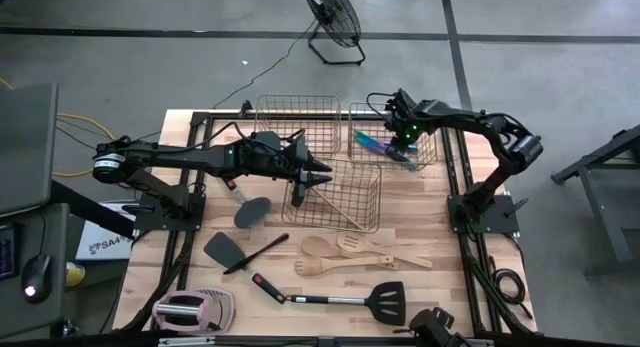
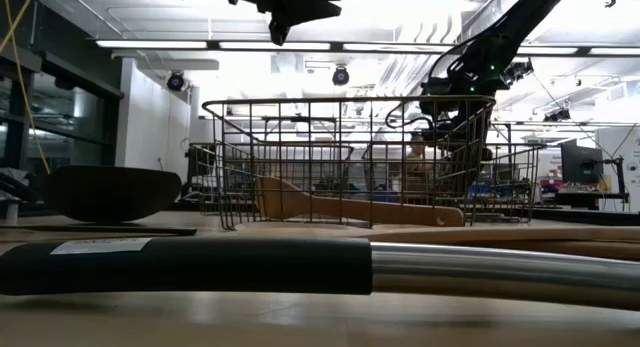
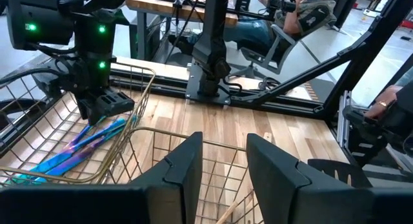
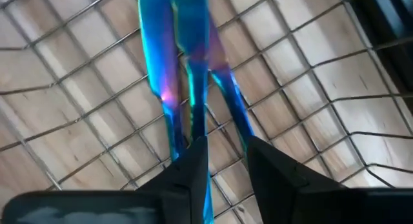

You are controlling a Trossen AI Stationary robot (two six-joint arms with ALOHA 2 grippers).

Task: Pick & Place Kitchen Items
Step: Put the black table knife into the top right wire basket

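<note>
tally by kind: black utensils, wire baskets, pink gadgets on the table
black utensils: 4 (spoon, spatula, metal-handled spatula, thin utensil)
copper wire baskets: 3 (back left, back right, middle)
pink-and-white gadget: 1
total: 8

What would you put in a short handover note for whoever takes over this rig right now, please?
Right gripper: open, low in the far right basket over the iridescent pieces lying there, gripping nothing.
Left gripper: open, empty, above the middle basket.
Done: iridescent pieces binned; one wooden spatula in the middle basket.
Left on the table: wooden utensils, black spoon, two black spatulas, thin black utensil.
</note>
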